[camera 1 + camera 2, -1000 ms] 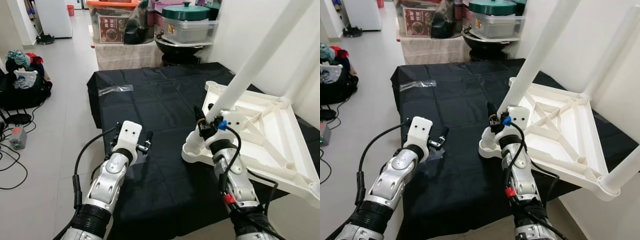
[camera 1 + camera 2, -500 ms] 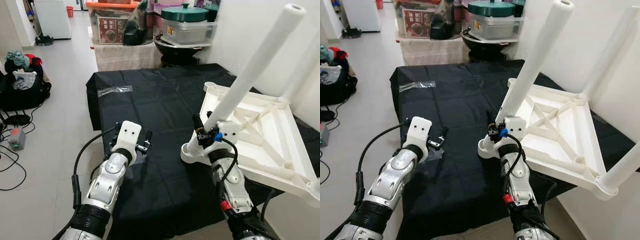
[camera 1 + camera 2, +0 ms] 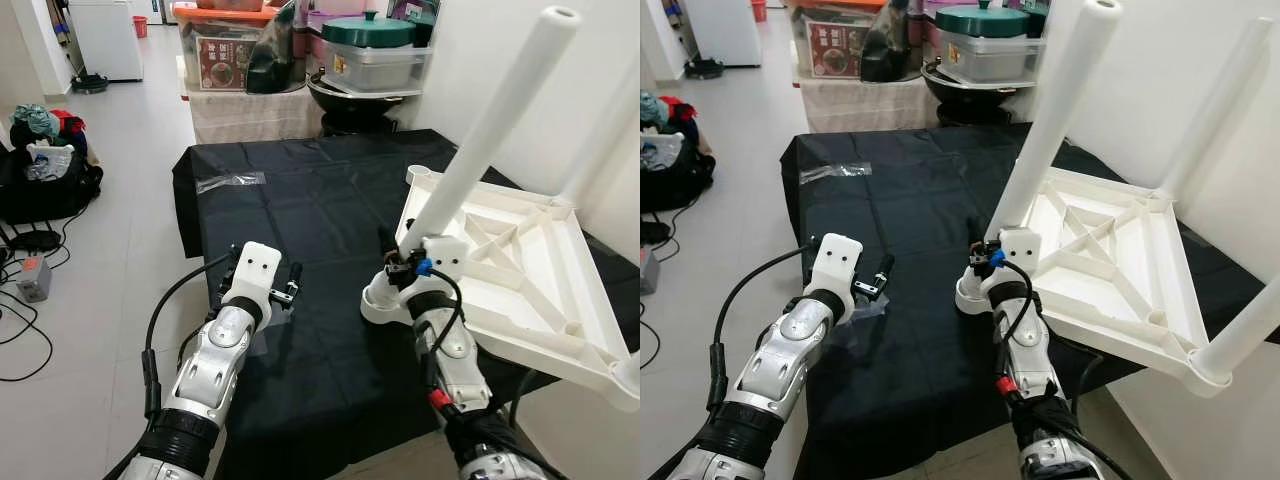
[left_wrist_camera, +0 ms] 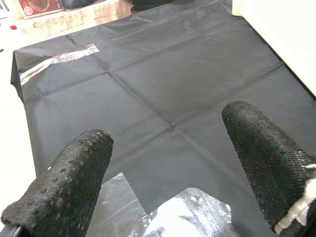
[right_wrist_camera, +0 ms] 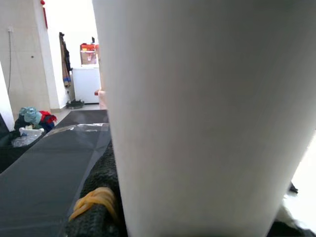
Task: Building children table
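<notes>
A white plastic table top (image 3: pixel 520 270) lies upside down on the black cloth (image 3: pixel 300 200), at the right. A long white leg (image 3: pixel 490 120) stands slanted in its near-left corner socket (image 3: pixel 378 300). My right gripper (image 3: pixel 395 262) is shut on the low end of this leg, which looms large as a white tube (image 5: pixel 197 113) in the right wrist view. Two more legs (image 3: pixel 1215 110) rise from the top's right side. My left gripper (image 3: pixel 285 290) hovers open over the cloth left of the socket, with nothing between its fingers (image 4: pixel 64 182).
A clear plastic bag (image 4: pixel 173 217) lies on the cloth under the left gripper, and a clear strip (image 3: pixel 230 181) lies at the far left. Boxes and a lidded pot (image 3: pixel 375 40) stand behind. Bags and cables (image 3: pixel 45 160) are on the floor at the left. A white wall runs along the right.
The white leg has tipped more upright in the corner socket, with my right gripper still shut on it. The left arm has stayed where it was.
</notes>
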Robot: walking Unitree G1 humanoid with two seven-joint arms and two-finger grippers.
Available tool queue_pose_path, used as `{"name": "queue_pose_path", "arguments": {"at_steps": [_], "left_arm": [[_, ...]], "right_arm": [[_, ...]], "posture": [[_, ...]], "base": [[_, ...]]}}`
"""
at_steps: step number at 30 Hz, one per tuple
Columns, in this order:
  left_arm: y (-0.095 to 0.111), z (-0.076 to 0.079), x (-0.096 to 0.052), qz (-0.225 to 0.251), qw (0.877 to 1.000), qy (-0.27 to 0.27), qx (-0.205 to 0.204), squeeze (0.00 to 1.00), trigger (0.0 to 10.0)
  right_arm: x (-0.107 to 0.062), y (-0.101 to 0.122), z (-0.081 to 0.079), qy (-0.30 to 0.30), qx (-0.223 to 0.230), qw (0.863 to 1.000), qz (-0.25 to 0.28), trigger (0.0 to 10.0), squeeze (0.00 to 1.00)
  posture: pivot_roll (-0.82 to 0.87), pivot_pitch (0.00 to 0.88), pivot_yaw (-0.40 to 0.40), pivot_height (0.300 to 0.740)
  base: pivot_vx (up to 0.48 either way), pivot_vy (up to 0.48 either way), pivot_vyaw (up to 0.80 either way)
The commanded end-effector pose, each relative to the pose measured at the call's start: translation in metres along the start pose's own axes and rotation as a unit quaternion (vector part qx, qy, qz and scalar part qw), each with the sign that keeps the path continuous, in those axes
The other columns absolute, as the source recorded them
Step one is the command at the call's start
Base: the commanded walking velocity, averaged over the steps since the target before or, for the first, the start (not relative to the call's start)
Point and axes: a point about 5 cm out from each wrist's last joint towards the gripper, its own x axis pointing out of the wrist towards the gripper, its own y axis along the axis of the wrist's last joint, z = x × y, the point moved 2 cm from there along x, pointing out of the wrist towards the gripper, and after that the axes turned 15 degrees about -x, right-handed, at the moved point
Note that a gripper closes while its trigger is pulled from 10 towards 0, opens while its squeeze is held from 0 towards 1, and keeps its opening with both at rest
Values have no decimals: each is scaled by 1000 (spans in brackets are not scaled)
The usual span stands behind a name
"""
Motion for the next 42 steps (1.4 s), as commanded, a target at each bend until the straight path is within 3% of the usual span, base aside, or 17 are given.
{"name": "queue_pose_path", "arguments": {"at_steps": [1,10,16,17,21,28,33,35,38,42], "left_arm": [[-1,-1,-1,1,1000,3,-1,0,10000],[-2,1,-2,-1,1000,1,-3,0,10000],[-3,0,-3,-3,1000,3,-2,0,10000],[-5,0,-3,-6,1000,3,-2,0,10000],[-8,2,-3,-11,1000,-1,-1,0,10000],[-10,3,-3,-15,1000,-4,-1,0,10000],[-11,4,-3,-17,1000,-6,-1,0,10000],[-12,4,-3,-20,1000,-7,-1,0,10000],[-12,4,-3,-21,1000,-7,0,0,10000],[-13,3,-3,-23,1000,-7,1,0,10000]], "right_arm": [[1,2,-2,3,0,1000,8,0,0],[5,1,-4,12,-9,1000,10,0,0],[1,-9,-6,19,-16,1000,-17,0,0],[-5,-23,-2,10,-13,998,-56,0,0],[-21,-46,13,-25,5,993,-119,0,0],[-38,-61,17,-34,44,985,-163,0,0],[-48,-66,10,-7,73,980,-184,0,0],[-62,-66,3,39,95,975,-198,0,0],[-65,-65,1,53,100,973,-200,0,0],[-77,-61,1,118,93,967,-206,0,0]], "posture": [[106,0,-98,740],[103,0,-102,740],[101,0,-106,740],[92,0,-102,740],[76,0,-94,740],[61,0,-87,740],[53,0,-81,740],[48,0,-77,740],[47,0,-77,740],[47,0,-74,740]], "base": [[0,0,0],[0,0,0],[0,0,0],[0,0,0],[0,0,0],[0,0,0],[0,0,0],[0,0,0],[0,0,0],[0,0,0]]}}
